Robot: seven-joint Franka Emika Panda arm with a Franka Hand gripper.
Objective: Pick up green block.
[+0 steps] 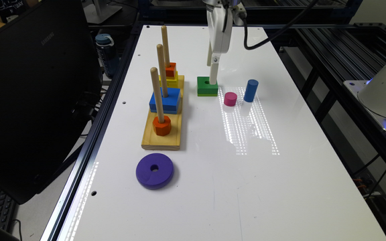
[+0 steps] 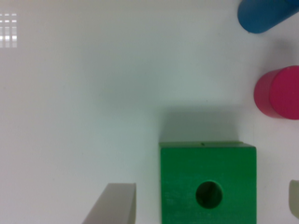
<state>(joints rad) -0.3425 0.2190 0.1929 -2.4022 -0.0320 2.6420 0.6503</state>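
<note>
The green block [image 1: 207, 87] lies flat on the white table [image 1: 213, 187], a dark-green square with a round centre hole and a lighter bottom layer. My gripper [image 1: 212, 78] comes down from above and reaches the block's top. In the wrist view the green block [image 2: 208, 182] sits between the two fingers of my gripper [image 2: 205, 193]. One finger [image 2: 114, 205] stands a clear gap away from the block's side, and the other finger [image 2: 294, 198] shows just at the picture's edge. The gripper is open and grips nothing.
A wooden peg base [image 1: 164, 120] on the exterior view's left of the block carries three pegs with orange, blue and yellow blocks. A pink cylinder [image 1: 230, 99] and a blue cylinder [image 1: 251, 90] stand close on the right. A purple disc [image 1: 154, 170] lies nearer the front.
</note>
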